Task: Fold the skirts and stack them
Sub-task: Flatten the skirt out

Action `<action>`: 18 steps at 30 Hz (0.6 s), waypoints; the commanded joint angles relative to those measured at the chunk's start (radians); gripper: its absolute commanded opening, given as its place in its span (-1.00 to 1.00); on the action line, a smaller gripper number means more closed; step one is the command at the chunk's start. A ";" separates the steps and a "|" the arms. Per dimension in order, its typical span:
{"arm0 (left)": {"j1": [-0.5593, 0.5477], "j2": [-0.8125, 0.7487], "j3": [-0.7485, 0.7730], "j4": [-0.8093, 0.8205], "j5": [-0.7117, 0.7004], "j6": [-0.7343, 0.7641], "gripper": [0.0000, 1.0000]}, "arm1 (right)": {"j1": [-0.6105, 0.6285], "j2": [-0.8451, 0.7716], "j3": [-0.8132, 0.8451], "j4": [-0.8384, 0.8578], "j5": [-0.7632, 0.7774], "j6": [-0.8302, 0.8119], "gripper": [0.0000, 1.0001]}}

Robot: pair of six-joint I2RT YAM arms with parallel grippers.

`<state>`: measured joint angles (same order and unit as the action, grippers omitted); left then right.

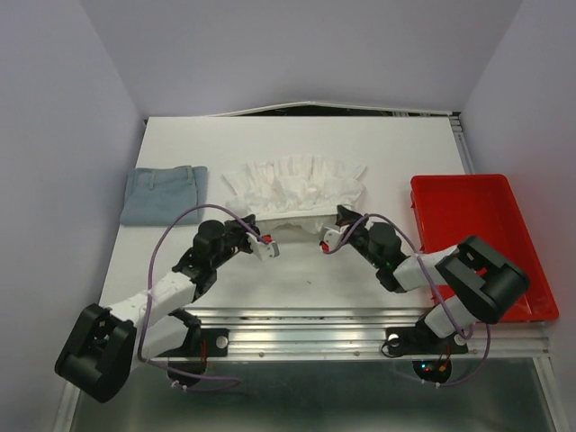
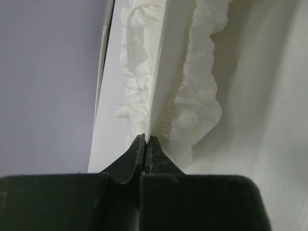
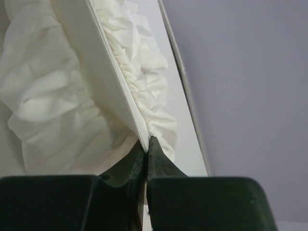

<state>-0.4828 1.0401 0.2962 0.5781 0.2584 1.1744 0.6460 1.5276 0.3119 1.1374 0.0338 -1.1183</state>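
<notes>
At mid-table: the white skirt (image 1: 292, 184) lies spread out with its pleats fanned toward the far side, and its near edge is lifted a bit off the surface.
Left gripper (image 1: 259, 238): jaws pressed together on a thin layer of that near edge. In the left wrist view we see the cloth run flat and tight straight out of the closed tips.
Right gripper (image 1: 329, 236): same deal at the other end of the near edge, clamped on the cloth, ruffles bunched on either side.
Why the two-point pinch: we reckon it keeps the edge stretched between the arms so it can go over the far half as one straight fold (just our read).
Denim skirt (image 1: 162, 193): at the far left, well apart from the white one, lying flat and compact with the left arm close to it. It looks folded already, so we'd guess it's waiting for the stack.
Red tray (image 1: 468, 225): off to the right, apart from both skirts.
Surface: the table (image 1: 297, 274) is plain matte white, with a metal rail along the near edge by the arm bases.
Room: bare pale lilac walls on three sides.
</notes>
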 commanded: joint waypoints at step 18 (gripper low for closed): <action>-0.014 -0.423 0.667 -0.928 -0.049 -0.420 -1.00 | -0.026 -0.614 0.831 -1.784 0.025 0.416 -0.99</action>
<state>-0.5182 0.7086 0.8524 -0.0963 0.2199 0.8082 0.6563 1.0222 1.0283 -0.2653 -0.0120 -0.7494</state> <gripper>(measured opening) 0.041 0.041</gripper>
